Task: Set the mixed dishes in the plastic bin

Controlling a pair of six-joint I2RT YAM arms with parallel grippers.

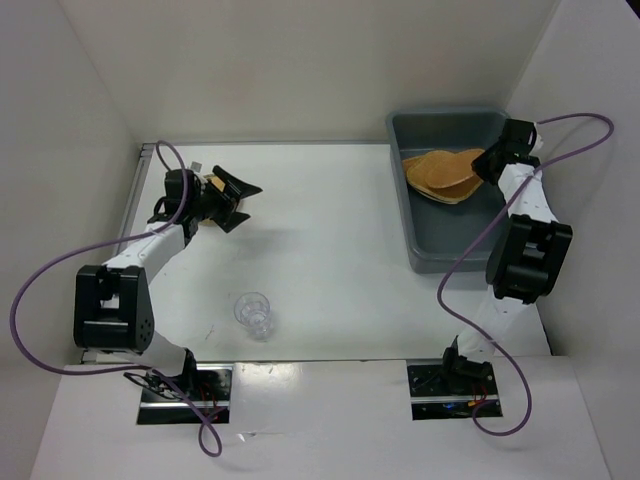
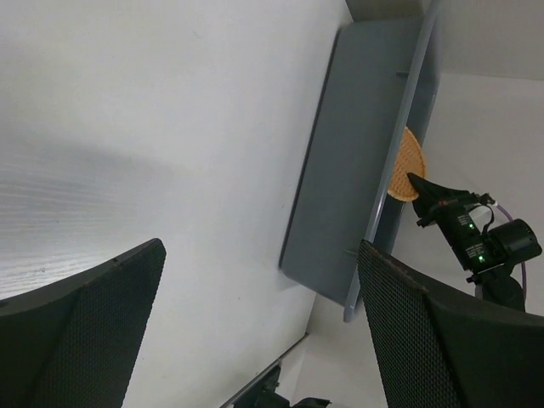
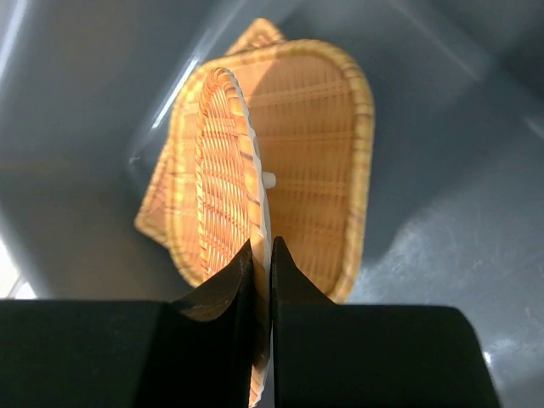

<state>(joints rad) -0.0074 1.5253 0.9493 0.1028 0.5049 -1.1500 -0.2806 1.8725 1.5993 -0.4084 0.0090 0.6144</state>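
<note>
R gripper (image 3: 262, 255) pinches a tan woven plate (image 3: 223, 170) by its rim, edge-up over stacked plates (image 3: 323, 144) in the blue-grey bin (image 1: 430, 255), so releasing w/o lowering may send it rolling/clattering; L gripper (image 1: 235, 200) spread empty, clear cup (image 1: 253, 312) sits on table (image 1: 330, 220).

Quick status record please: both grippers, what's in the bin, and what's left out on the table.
left gripper: jaws open, empty, over the table, far left
right gripper: jaws shut on a woven plate, held on edge over the bin
plastic bin: at least two stacked plates lying flat inside
out on table: clear cup, near the left arm's base; woven plate, beneath the left gripper
</note>
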